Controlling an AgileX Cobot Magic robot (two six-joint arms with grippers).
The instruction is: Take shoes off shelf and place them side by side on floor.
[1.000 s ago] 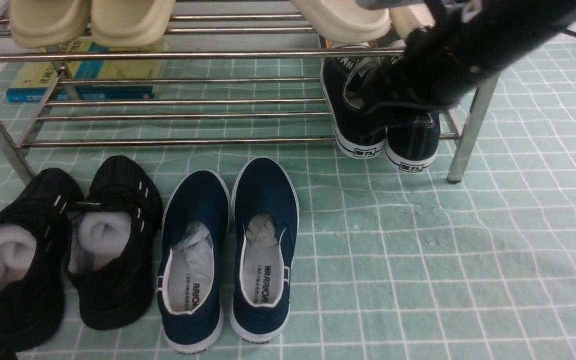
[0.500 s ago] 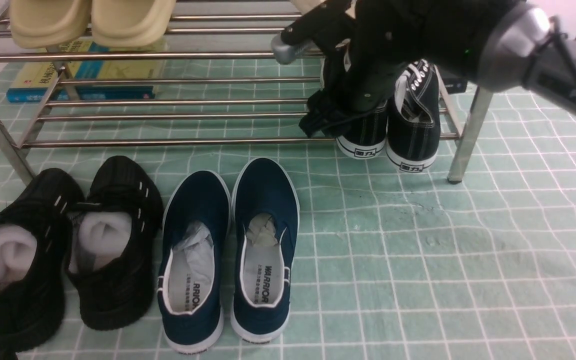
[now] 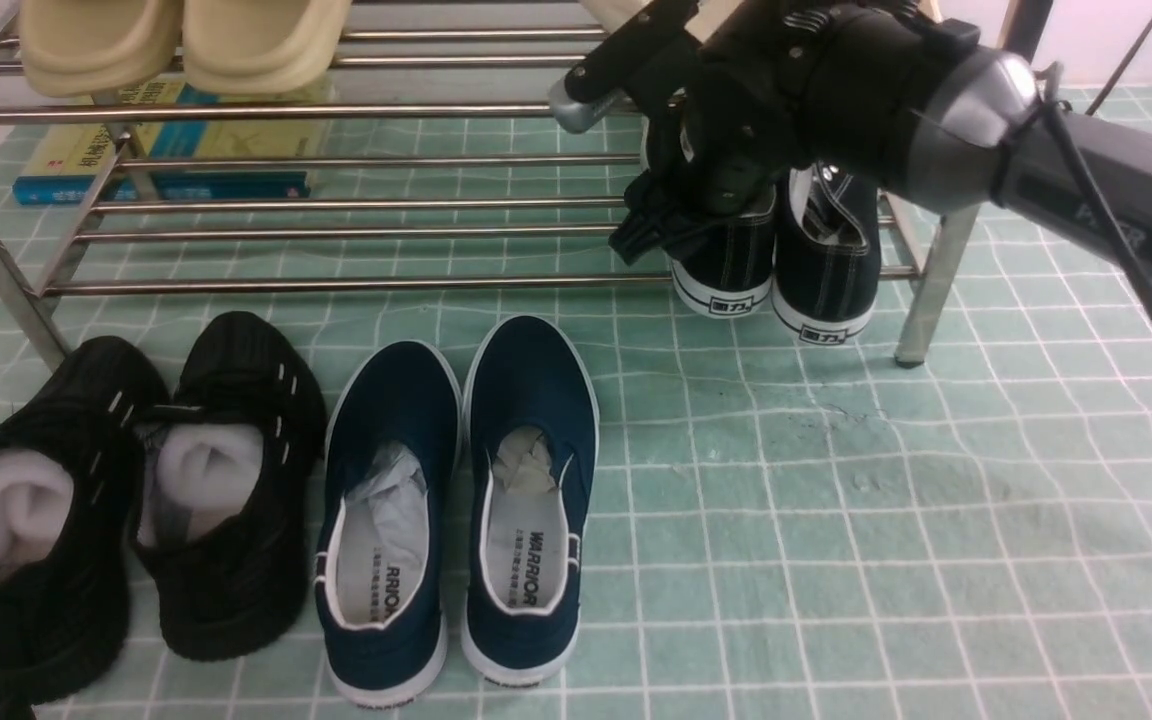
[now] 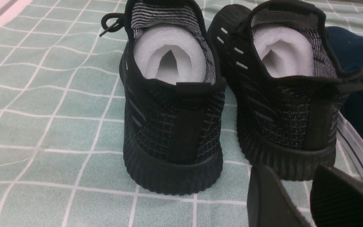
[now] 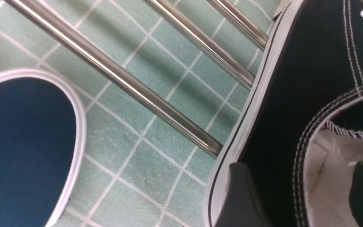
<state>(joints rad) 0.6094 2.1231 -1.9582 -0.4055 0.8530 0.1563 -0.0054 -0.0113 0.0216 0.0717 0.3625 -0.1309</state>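
The black canvas shoes [image 3: 826,270] sit on the shelf [image 3: 336,285], on its lower tier at the far right. The right gripper [image 5: 301,195] has its jaws apart astride the side wall of the left shoe [image 3: 726,268]. The left gripper [image 4: 310,195], parted and empty, hovers behind the black knit sneakers [image 4: 175,119] at the near left.

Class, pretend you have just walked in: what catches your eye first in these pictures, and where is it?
The right gripper stands out, poised at the lower tier of the shelf at its right end, its fingers straddling one side wall of a black canvas shoe. On the floor in front stand navy slip-ons in the middle and black knit sneakers at the left.
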